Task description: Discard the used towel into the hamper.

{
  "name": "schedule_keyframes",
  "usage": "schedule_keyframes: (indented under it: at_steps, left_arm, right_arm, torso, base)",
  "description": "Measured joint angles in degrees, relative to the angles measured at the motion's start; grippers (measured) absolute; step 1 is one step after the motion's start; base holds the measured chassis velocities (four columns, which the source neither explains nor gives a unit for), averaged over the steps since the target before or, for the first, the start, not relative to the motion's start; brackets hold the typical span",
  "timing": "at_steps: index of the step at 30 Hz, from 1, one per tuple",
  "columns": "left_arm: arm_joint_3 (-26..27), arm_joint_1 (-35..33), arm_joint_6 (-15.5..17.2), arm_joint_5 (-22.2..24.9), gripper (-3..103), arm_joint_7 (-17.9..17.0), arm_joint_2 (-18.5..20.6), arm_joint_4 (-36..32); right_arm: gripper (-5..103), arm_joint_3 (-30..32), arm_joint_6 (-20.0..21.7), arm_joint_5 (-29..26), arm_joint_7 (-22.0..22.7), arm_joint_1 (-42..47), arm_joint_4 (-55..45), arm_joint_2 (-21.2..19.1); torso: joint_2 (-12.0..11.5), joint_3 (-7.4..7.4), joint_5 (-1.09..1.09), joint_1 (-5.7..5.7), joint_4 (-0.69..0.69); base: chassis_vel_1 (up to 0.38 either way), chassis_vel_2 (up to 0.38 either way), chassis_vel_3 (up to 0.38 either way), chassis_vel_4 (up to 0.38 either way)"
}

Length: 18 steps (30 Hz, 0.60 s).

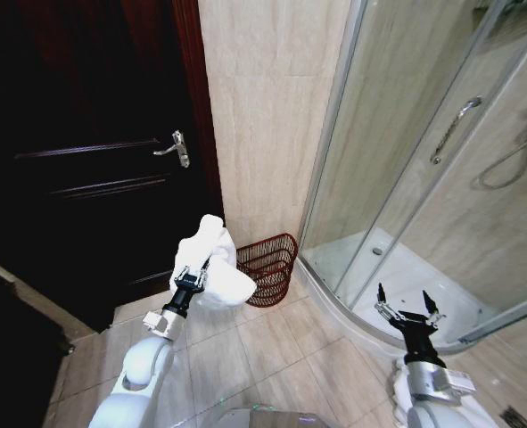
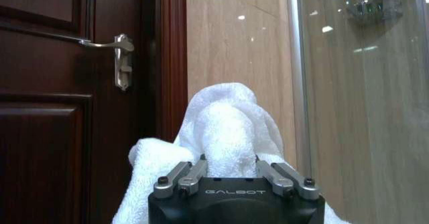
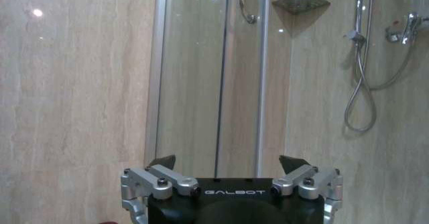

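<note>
While the left gripper (image 1: 194,275) pinched the white towel (image 1: 211,263) just left of the red wire hamper (image 1: 267,266), carrying seemed underway; release over its rim looked next. Right gripper (image 1: 407,309) hung spread, idle.

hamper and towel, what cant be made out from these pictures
- Small dark red wire-mesh hamper: in the head view its near left side is hidden behind the white terry towel, and its inside is too small to read.
- Left gripper: in the left wrist view the towel wraps its fingertips.
- Right gripper, open by the shower: nothing hidden.
</note>
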<state>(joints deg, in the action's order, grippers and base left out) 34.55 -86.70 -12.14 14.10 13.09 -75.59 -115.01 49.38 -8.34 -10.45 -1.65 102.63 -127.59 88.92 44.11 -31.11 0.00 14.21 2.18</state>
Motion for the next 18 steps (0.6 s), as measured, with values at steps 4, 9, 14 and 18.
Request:
schedule_keyframes:
  at_steps: [4,9,14,18]
  left_arm:
    - [0.0,-1.1,0.0,-0.6,24,0.0,-0.3,-0.8]
    - [0.2,-2.3,-0.1,-1.1,24,0.0,-0.6,-1.7]
    - [0.1,-2.8,-0.2,-1.7,24,0.0,-1.0,-2.3]
    - [0.0,-2.9,-0.2,-2.1,24,0.0,-1.3,-2.4]
  right_arm:
    - [100,0.1,-0.6,-0.4,-0.2,0.2,0.3,-0.1]
    - [100,0.0,-1.5,-0.5,-0.2,0.5,0.6,-0.1]
    - [100,0.2,-2.0,-0.9,-0.2,1.1,0.6,-0.3]
    - [100,0.3,-2.4,-1.0,-0.2,1.3,0.6,-0.4]
  torso:
    - [0.0,0.01,0.0,-0.03,0.0]
    - [0.0,0.02,0.0,-0.04,0.0]
    - [0.0,0.01,0.0,-0.03,0.0]
    - [0.0,0.01,0.0,-0.01,0.0]
  base:
    - [0.0,0.0,0.0,0.0]
    - [-0.041,0.05,0.046,-0.055]
    - [-0.148,0.141,0.137,-0.142]
    - [-0.175,0.195,0.194,-0.194]
